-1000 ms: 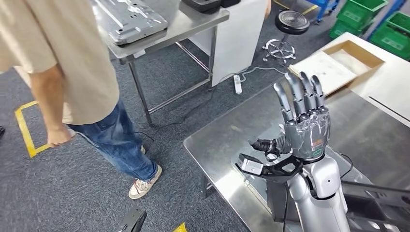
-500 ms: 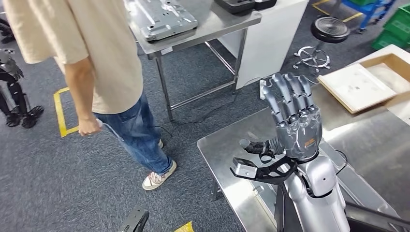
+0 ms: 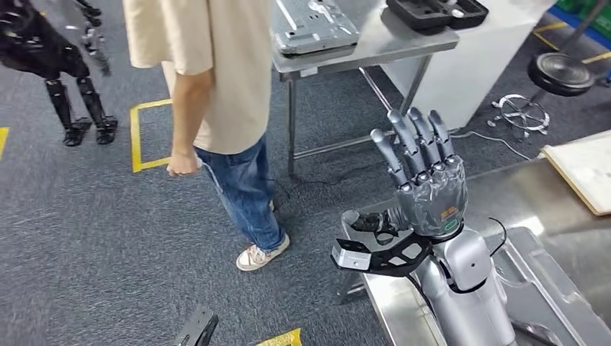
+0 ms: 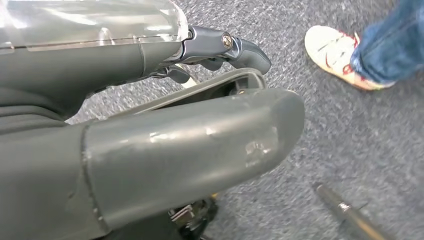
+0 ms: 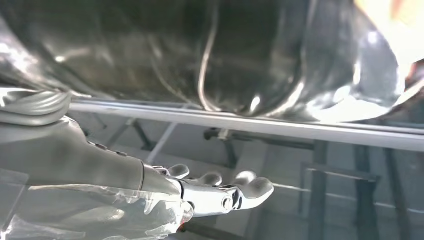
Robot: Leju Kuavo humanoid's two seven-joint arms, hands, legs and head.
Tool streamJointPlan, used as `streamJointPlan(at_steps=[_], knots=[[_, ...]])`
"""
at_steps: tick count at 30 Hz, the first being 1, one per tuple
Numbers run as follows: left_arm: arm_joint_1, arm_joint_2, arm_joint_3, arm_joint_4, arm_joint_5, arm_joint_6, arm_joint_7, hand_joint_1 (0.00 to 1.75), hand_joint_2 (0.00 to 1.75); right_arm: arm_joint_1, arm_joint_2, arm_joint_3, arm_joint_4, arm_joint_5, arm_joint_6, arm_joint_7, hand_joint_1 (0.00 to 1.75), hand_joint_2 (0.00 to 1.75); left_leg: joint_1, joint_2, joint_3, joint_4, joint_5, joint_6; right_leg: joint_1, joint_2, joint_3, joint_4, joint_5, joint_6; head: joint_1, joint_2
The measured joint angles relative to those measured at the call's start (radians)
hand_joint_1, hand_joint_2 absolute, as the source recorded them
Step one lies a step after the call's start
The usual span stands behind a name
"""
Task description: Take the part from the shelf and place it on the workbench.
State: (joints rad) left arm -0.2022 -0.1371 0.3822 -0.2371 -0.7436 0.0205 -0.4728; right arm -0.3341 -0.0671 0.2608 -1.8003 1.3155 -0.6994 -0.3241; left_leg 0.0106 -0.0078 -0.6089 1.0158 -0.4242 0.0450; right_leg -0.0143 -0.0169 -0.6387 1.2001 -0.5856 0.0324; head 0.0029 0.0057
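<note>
my view has swung left over the last second: the person in the beige shirt and blue jeans [image 3: 216, 72] has slid from the left edge toward the middle, and the far steel-topped table [image 3: 403, 40] has moved right with them. the whole picture shifts together, so i judge that i am turning, not that they are moving.

my right hand [image 3: 425, 191] is still raised in front of me, back toward my head camera, fingers stretched straight up and slightly fanned, holding nothing. it stands over the near corner of the shiny steel workbench [image 3: 504, 194]. my left hand [image 4: 190, 150] hangs over the grey carpet near the person's white shoe [image 4: 335, 50]. its wrist view shows a thumb and one dark fingertip with nothing between them, but i cannot tell whether the fingers are spread or curled.

a grey pressed sheet-metal panel [image 3: 555, 288] lies flat on the workbench just beside my right arm. a similar grey pressed panel [image 3: 313, 25] lies on the far table, near a black moulded tray [image 3: 436, 11]. i cannot tell which of them is the part named in the task.

i judge that neither hand is carrying anything. if the near panel is the part, the placing is done and this turn takes me away from it. otherwise the fetch has yet to begin. the person stands close in the direction of my turn, so walking that way risks contact.
</note>
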Motion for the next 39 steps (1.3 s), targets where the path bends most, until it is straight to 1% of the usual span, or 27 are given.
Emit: streamJointPlan(at_steps=[1, 2, 3, 5, 7, 8, 9, 11, 13, 15, 16, 17, 18, 19, 20, 21, 23, 24, 26, 28, 30, 32, 33, 34, 35, 37, 39], knots=[[0.000, -0.001, 0.000, 0.000, 0.000, 0.000, 0.000, 0.00, 0.00, 0.000, -0.004, 0.007, 0.000, 0.001, 0.000, 0.004, 0.00, 0.00, 0.000, -0.013, 0.000, 0.000, 0.000, 0.002, 0.000, 0.008, -0.030, 0.056, -0.019, 0.000, 0.000, 0.000], [0.000, -0.001, -0.001, 0.000, 0.001, 0.001, 0.000, 0.00, 0.00, 0.000, -0.008, 0.015, 0.000, 0.002, 0.000, 0.007, 0.00, 0.00, -0.001, -0.027, 0.000, 0.001, 0.000, 0.002, 0.000, 0.011, -0.048, 0.087, -0.021, 0.000, 0.000, 0.000], [0.002, -0.001, -0.001, 0.000, 0.001, 0.001, 0.000, 0.00, 0.00, 0.000, -0.010, 0.022, 0.000, 0.002, 0.000, 0.011, 0.00, 0.00, -0.001, -0.040, 0.001, 0.002, 0.000, 0.002, 0.000, 0.013, -0.051, 0.085, -0.004, -0.001, 0.000, 0.000], [0.003, -0.001, -0.001, 0.000, 0.002, 0.002, 0.000, 0.00, 0.00, -0.004, -0.014, 0.033, -0.001, 0.004, 0.000, 0.016, 0.00, 0.00, 0.000, -0.068, 0.001, 0.005, 0.000, 0.001, -0.002, 0.035, -0.011, -0.013, 0.067, -0.006, 0.000, 0.000], [0.001, -0.001, -0.001, 0.000, 0.002, 0.002, 0.000, 0.00, 0.00, -0.010, -0.017, 0.041, -0.001, 0.006, 0.000, 0.018, 0.00, 0.00, -0.002, -0.092, -0.005, 0.011, -0.001, -0.006, -0.006, 0.081, 0.035, -0.123, 0.113, -0.012, 0.000, 0.000], [0.001, -0.001, -0.001, 0.000, 0.002, 0.002, 0.000, 0.00, 0.00, -0.012, -0.018, 0.044, -0.002, 0.006, 0.000, 0.018, 0.00, 0.00, -0.002, -0.103, -0.009, 0.013, 0.000, -0.012, -0.006, 0.097, 0.046, -0.151, 0.118, -0.015, 0.000, 0.000], [0.001, -0.001, -0.001, 0.000, 0.003, 0.002, 0.000, 0.00, 0.00, -0.014, -0.019, 0.049, -0.003, 0.007, 0.000, 0.019, 0.00, 0.00, -0.001, -0.114, -0.013, 0.013, 0.001, -0.019, -0.004, 0.098, 0.049, -0.161, 0.114, -0.018, 0.000, 0.000], [0.003, 0.000, -0.001, 0.000, 0.003, 0.003, 0.000, 0.00, 0.00, -0.016, -0.019, 0.057, -0.003, 0.008, 0.000, 0.019, 0.00, 0.00, 0.003, -0.126, -0.018, 0.013, 0.003, -0.033, -0.004, 0.074, 0.055, -0.170, 0.116, -0.026, 0.000, 0.000], [0.006, 0.002, -0.001, 0.000, 0.004, 0.004, 0.000, 0.00, 0.00, -0.019, -0.020, 0.063, -0.004, 0.009, 0.000, 0.019, 0.00, 0.00, 0.000, -0.085, -0.037, 0.054, -0.024, -0.044, -0.007, 0.047, 0.064, -0.181, 0.120, -0.037, -0.003, 0.000], [0.004, 0.002, -0.001, 0.000, 0.005, 0.007, 0.000, 0.00, 0.00, -0.019, -0.021, 0.066, -0.006, 0.009, 0.000, 0.018, 0.00, 0.00, 0.000, -0.029, -0.087, 0.162, -0.081, -0.050, -0.004, 0.018, 0.069, -0.183, 0.119, -0.045, -0.006, 0.000], [0.003, 0.002, -0.001, 0.000, 0.006, 0.007, 0.000, 0.00, 0.00, -0.018, -0.021, 0.068, -0.006, 0.009, 0.000, 0.016, 0.00, 0.00, 0.002, -0.016, -0.116, 0.220, -0.104, -0.052, -0.002, 0.003, 0.069, -0.182, 0.117, -0.047, -0.006, 0.000], [0.004, 0.002, -0.001, 0.000, 0.006, 0.008, 0.000, 0.00, 0.00, -0.018, -0.022, 0.070, -0.006, 0.009, 0.000, 0.014, 0.00, 0.00, 0.004, -0.009, -0.133, 0.257, -0.112, -0.055, -0.001, -0.012, 0.069, -0.180, 0.114, -0.049, -0.006, 0.000], [0.006, 0.003, -0.001, 0.000, 0.006, 0.008, 0.000, 0.00, 0.00, -0.018, -0.022, 0.072, -0.006, 0.009, 0.000, 0.013, 0.00, 0.00, 0.005, -0.004, -0.135, 0.261, -0.103, -0.056, -0.001, -0.026, 0.069, -0.178, 0.111, -0.049, -0.006, 0.000], [0.007, 0.003, -0.001, 0.000, 0.007, 0.008, 0.000, 0.00, 0.00, -0.018, -0.022, 0.074, -0.006, 0.009, 0.000, 0.012, 0.00, 0.00, 0.007, 0.002, -0.119, 0.230, -0.078, -0.057, -0.001, -0.038, 0.070, -0.175, 0.107, -0.048, -0.006, 0.000], [0.008, 0.003, -0.001, 0.000, 0.007, 0.009, 0.000, 0.00, 0.00, -0.018, -0.022, 0.076, -0.006, 0.010, 0.000, 0.011, 0.00, 0.00, 0.008, 0.017, -0.088, 0.172, -0.046, -0.057, -0.001, -0.050, 0.072, -0.172, 0.103, -0.045, -0.006, 0.000], [0.007, 0.003, -0.001, 0.000, 0.008, 0.010, 0.000, 0.00, 0.00, -0.019, -0.022, 0.077, -0.006, 0.011, 0.000, 0.011, 0.00, 0.00, 0.005, 0.041, -0.056, 0.113, -0.025, -0.055, 0.001, -0.061, 0.074, -0.169, 0.099, -0.041, -0.006, 0.000], [0.004, 0.004, -0.001, 0.000, 0.008, 0.011, -0.001, 0.00, 0.00, -0.020, -0.022, 0.078, -0.007, 0.012, 0.000, 0.011, 0.00, 0.00, -0.004, 0.075, -0.020, 0.038, -0.009, -0.042, 0.007, -0.081, 0.076, -0.164, 0.091, -0.031, -0.005, 0.000], [0.004, 0.004, -0.001, 0.000, 0.008, 0.011, -0.001, 0.00, 0.00, -0.021, -0.022, 0.079, -0.008, 0.012, 0.000, 0.011, 0.00, 0.00, -0.008, 0.077, -0.019, 0.031, -0.013, -0.035, 0.011, -0.091, 0.077, -0.164, 0.089, -0.026, -0.005, 0.000], [0.007, 0.004, -0.001, 0.000, 0.009, 0.011, -0.001, 0.00, 0.00, -0.025, -0.022, 0.081, -0.009, 0.012, 0.000, 0.011, 0.00, 0.00, -0.007, 0.053, -0.020, 0.025, -0.009, -0.021, 0.011, -0.105, 0.081, -0.164, 0.085, -0.017, -0.005, 0.000], [0.009, 0.004, -0.001, 0.000, 0.010, 0.011, -0.002, 0.00, 0.00, -0.029, -0.023, 0.082, -0.010, 0.012, 0.000, 0.011, 0.00, 0.00, -0.003, 0.032, -0.018, 0.018, -0.003, -0.010, 0.005, -0.068, 0.071, -0.134, 0.059, -0.007, -0.004, 0.000], [0.005, 0.003, -0.001, 0.000, 0.011, 0.011, -0.002, 0.00, 0.00, -0.029, -0.024, 0.084, -0.011, 0.012, 0.000, 0.011, 0.00, 0.00, -0.002, 0.011, -0.018, 0.015, 0.001, -0.001, 0.000, -0.010, 0.024, -0.035, 0.004, -0.001, -0.004, 0.000], [0.003, 0.002, -0.001, 0.000, 0.011, 0.011, -0.002, 0.00, 0.00, -0.027, -0.026, 0.086, -0.010, 0.012, 0.000, 0.011, 0.00, 0.00, -0.002, -0.014, -0.020, 0.016, 0.002, 0.004, 0.001, 0.009, -0.036, 0.075, -0.033, 0.001, -0.004, 0.000], [0.005, 0.002, -0.001, 0.000, 0.011, 0.011, -0.002, 0.00, 0.00, -0.026, -0.028, 0.088, -0.009, 0.012, 0.000, 0.011, 0.00, 0.00, -0.003, -0.027, -0.020, 0.016, 0.002, 0.005, 0.001, 0.012, -0.049, 0.094, -0.026, 0.000, -0.004, 0.000], [0.006, 0.002, -0.001, 0.000, 0.011, 0.011, -0.002, 0.00, 0.00, -0.026, -0.029, 0.089, -0.009, 0.012, 0.000, 0.011, 0.00, 0.00, -0.003, -0.042, -0.019, 0.016, 0.003, 0.004, 0.001, 0.016, -0.045, 0.075, 0.000, -0.003, -0.004, 0.000], [0.007, 0.002, -0.001, 0.000, 0.011, 0.011, -0.002, 0.00, 0.00, -0.027, -0.030, 0.090, -0.009, 0.012, 0.000, 0.011, 0.00, 0.00, -0.003, -0.056, -0.018, 0.017, 0.003, 0.004, 0.001, 0.025, -0.024, 0.024, 0.038, -0.007, -0.004, 0.000], [0.006, 0.001, -0.001, 0.000, 0.011, 0.011, -0.002, 0.00, 0.00, -0.029, -0.031, 0.092, -0.009, 0.012, 0.000, 0.011, 0.00, 0.00, -0.003, -0.080, -0.020, 0.020, 0.004, -0.001, 0.000, 0.070, 0.028, -0.098, 0.096, -0.019, -0.004, 0.000], [0.004, -0.001, -0.001, 0.000, 0.012, 0.011, -0.002, 0.00, 0.00, -0.031, -0.032, 0.093, -0.009, 0.013, 0.000, 0.011, 0.00, 0.00, -0.001, -0.100, -0.027, 0.020, 0.008, -0.011, 0.000, 0.099, 0.049, -0.154, 0.108, -0.025, -0.004, 0.000]])
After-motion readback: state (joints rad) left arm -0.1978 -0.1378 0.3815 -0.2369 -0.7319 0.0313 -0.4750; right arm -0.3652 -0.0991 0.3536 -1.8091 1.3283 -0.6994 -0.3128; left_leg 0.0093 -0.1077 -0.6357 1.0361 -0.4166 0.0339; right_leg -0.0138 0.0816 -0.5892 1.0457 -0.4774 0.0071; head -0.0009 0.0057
